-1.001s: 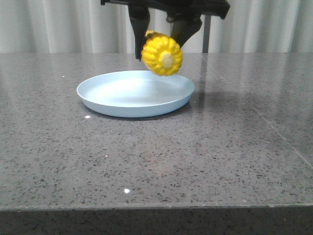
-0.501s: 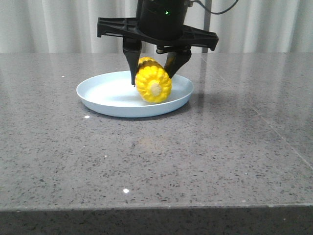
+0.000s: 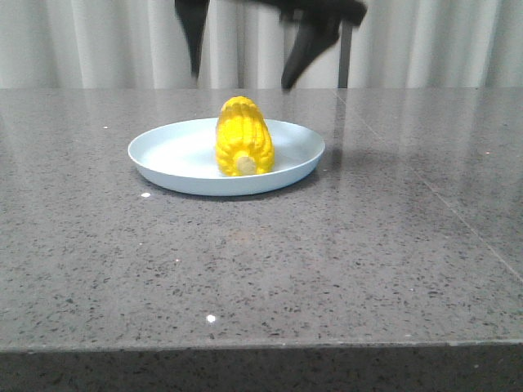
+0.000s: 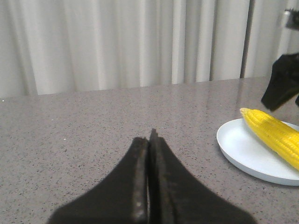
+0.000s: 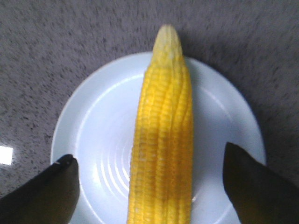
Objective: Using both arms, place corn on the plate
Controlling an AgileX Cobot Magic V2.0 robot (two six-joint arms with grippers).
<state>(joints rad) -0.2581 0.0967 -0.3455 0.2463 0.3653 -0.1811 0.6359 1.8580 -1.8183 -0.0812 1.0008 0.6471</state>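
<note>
The yellow corn (image 3: 243, 139) lies in the pale blue plate (image 3: 163, 163), stub end toward the camera, free of any grip. My right gripper (image 3: 240, 79) hangs above it, open, its fingers spread wide to either side. In the right wrist view the corn (image 5: 163, 140) lies lengthwise across the plate (image 5: 103, 121), between the open gripper's (image 5: 149, 154) fingertips and below them. My left gripper (image 4: 149, 135) is shut and empty, high over the table to the side of the plate (image 4: 243, 149) and corn (image 4: 275, 135).
The grey speckled stone table (image 3: 261, 261) stretches around the plate. A pale curtain (image 3: 425, 41) hangs behind the table. One dark finger of the right gripper (image 4: 280, 84) shows in the left wrist view above the plate.
The right gripper lowered the corn onto the plate, let it go, opened wide and rose. The corn now rests in the plate with its stub end facing forward.
</note>
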